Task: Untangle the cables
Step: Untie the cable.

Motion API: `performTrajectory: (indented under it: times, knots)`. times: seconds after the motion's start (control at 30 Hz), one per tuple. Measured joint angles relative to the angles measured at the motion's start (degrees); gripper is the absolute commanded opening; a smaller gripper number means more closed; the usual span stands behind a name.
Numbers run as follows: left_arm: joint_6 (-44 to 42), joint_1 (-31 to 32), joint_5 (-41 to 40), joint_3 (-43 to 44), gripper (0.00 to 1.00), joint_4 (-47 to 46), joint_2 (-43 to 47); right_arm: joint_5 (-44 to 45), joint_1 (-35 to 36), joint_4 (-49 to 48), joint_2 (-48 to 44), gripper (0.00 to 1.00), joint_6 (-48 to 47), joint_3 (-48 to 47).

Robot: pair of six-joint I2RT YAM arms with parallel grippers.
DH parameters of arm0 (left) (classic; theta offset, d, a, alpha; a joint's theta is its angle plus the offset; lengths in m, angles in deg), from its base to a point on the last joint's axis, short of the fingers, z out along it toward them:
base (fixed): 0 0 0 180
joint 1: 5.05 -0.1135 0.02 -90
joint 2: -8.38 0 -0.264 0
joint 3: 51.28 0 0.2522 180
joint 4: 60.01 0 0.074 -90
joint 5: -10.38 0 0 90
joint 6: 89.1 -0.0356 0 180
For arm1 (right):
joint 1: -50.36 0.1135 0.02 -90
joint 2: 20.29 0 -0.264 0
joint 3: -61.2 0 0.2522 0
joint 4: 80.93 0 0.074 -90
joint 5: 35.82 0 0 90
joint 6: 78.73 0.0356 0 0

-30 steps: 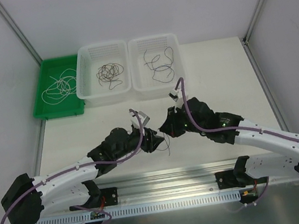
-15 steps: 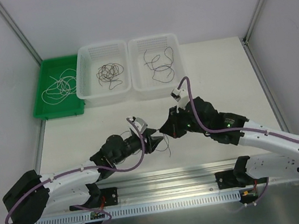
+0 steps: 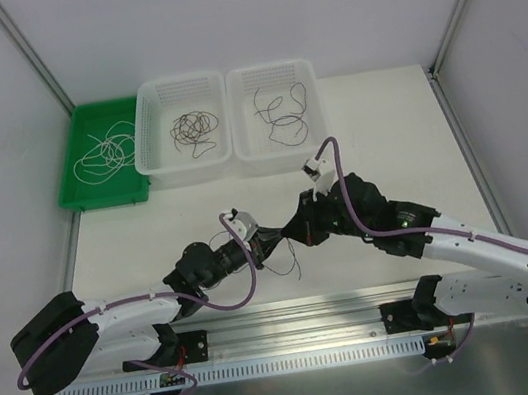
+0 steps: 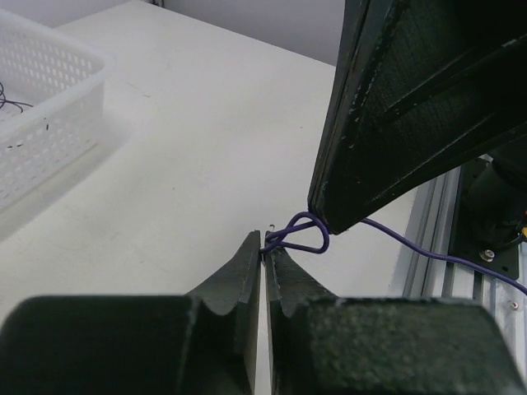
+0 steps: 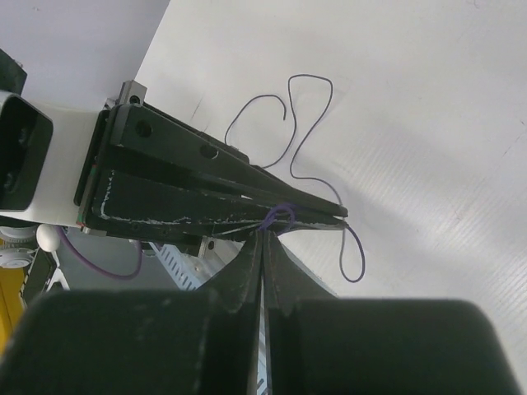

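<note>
In the left wrist view, the left claw just below the knot is blurry, and the bottom edge cuts it off. The right claw above the knot runs off the top and right edges. It covers a bit of the wire next to the knot. Far right of the knot, the wire leaves the picture. Far left of the knot, the edge cuts the basket.

In the right wrist view, the right claw below the knot is blurry and cut off. The left claw hides some wire beside the knot.

From above, the knot is too small to see.
</note>
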Motion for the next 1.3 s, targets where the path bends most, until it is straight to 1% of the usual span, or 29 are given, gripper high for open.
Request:
performTrajectory:
  times: [0.13, 0.17, 0.2, 0.23, 0.27, 0.67, 0.77, 0.97, 1.1, 1.3]
  knots:
    - [-0.50, 0.00, 0.59, 0.00, 0.00, -0.76, 0.02, 0.00, 0.00, -0.17, -0.37, 0.02, 0.09, 0.00]
    - [-0.50, 0.00, 0.63, 0.00, 0.00, -0.81, 0.02, 0.02, 0.00, -0.11, -0.50, 0.05, 0.11, 0.00]
    - [-0.52, 0.00, 0.66, 0.00, 0.00, -0.83, 0.04, 0.11, 0.00, -0.02, -0.59, 0.13, 0.13, 0.00]
    - [-0.50, 0.00, 0.66, -0.04, 0.00, -0.83, 0.13, 0.15, 0.00, 0.17, -0.70, 0.18, 0.31, 0.00]
    - [-0.50, 0.00, 0.61, -0.15, 0.00, -0.83, 0.26, 0.22, 0.00, 0.48, -0.87, 0.20, 0.28, 0.00]
    - [-0.46, 0.00, 0.15, -0.92, 0.00, -0.48, 2.32, 0.33, 0.50, 4.31, -4.31, 0.21, -0.57, 0.00]
    - [-0.44, 0.00, -0.07, -0.92, 0.00, 0.17, 2.34, 0.33, 1.42, 4.59, -4.31, 0.25, -0.72, 0.00]
    - [-0.46, 0.00, -1.51, -0.90, 0.00, 2.32, 2.45, 0.44, 3.15, 4.87, -4.46, 0.38, -0.57, -0.02]
    - [-0.50, 0.00, -2.49, -0.74, 0.00, 2.82, 2.43, 0.79, 4.26, 4.57, -4.81, 0.39, 0.63, 0.00]
    - [-1.05, 0.00, -3.69, 0.00, 0.00, 4.55, 2.43, 2.34, 6.34, 1.53, -3.91, 0.40, 3.98, 0.00]
